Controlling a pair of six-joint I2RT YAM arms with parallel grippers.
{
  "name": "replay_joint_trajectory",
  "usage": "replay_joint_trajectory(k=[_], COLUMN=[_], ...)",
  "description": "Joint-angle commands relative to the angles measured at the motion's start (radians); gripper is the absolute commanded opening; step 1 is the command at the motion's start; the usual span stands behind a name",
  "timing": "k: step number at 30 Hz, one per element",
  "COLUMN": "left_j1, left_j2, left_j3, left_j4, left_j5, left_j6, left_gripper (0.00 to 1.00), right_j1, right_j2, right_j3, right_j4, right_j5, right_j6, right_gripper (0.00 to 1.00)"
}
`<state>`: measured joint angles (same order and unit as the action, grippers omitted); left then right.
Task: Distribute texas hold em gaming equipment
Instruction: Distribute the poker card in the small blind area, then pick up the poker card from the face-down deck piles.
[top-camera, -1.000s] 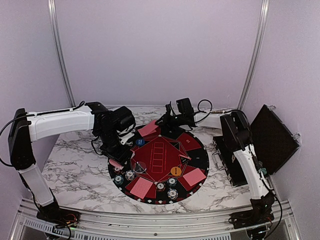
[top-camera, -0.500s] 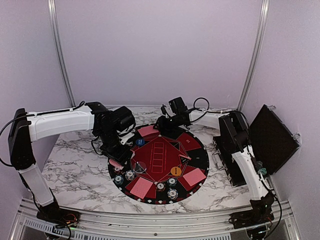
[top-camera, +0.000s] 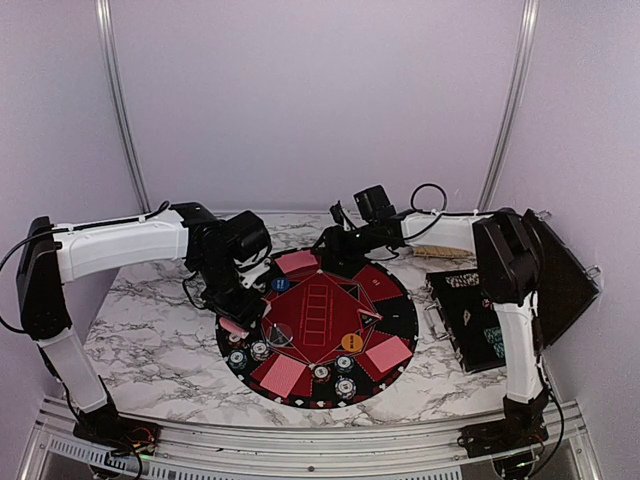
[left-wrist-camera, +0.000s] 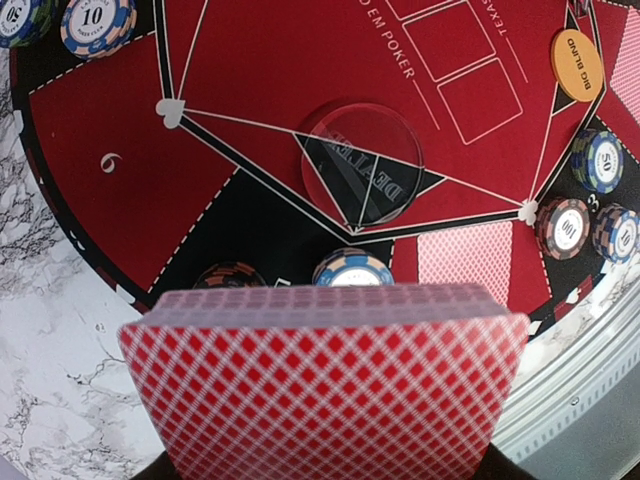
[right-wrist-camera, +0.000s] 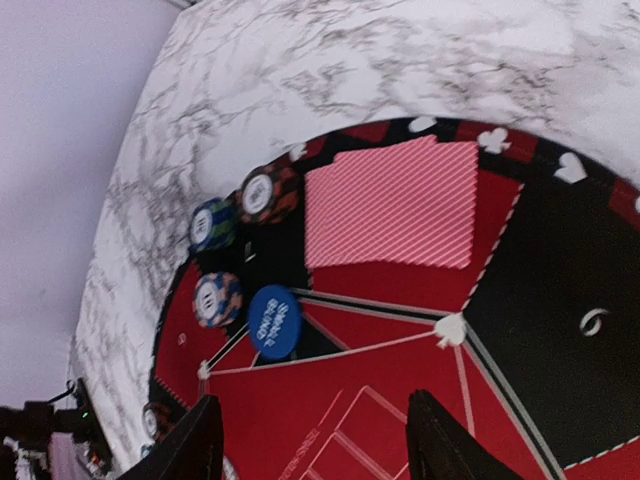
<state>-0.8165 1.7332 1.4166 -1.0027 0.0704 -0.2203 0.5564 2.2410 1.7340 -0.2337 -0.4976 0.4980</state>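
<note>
Pink-backed card (right-wrist-camera: 392, 204) now lies released by right tool (right-wrist-camera: 318, 442).

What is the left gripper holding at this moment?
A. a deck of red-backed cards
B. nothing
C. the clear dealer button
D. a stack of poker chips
A: in the left wrist view the deck of red-backed cards fills the foreground, clamped in the left gripper, while the chips and the clear dealer button lie on the mat beyond it.

Lab robot booth: aluminium frame rails (top-camera: 117, 100), plain walls (top-camera: 320, 100), marble-print tabletop (top-camera: 150, 350)
</note>
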Motion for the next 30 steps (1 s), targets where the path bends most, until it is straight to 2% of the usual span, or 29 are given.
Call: replay_joint_trajectory(k=[1,7,15,30], left_j1=[-0.011,-0.034,-0.068,-0.1], left_j2=[0.005,0.025,0.051,0.077], left_j3=[0.043,0.077,0.116,0.16], left_j4=[-0.018,-0.025,-0.034,-0.043], left_j5=[0.001,-0.004,-0.005,-0.017], left_j6=[0.003,0.0,-0.002,-0.01], left_gripper=[0.36,0.36,0.36,0.36], right_j1=[0.005,0.035,0.086,0.156], right_j2=[-0.122,-0.228,-0.293,-0.28], right_j3=[-0.148,-0.364,-0.53,-0.585], right_j4=[0.185,0.368,0.523,0.717], right_j5=[-0.214,-0.387,-0.461,-0.505], right_j6=[0.097,0.224,0.339,0.504], right_gripper=[0.61,0.64,0.66,0.7])
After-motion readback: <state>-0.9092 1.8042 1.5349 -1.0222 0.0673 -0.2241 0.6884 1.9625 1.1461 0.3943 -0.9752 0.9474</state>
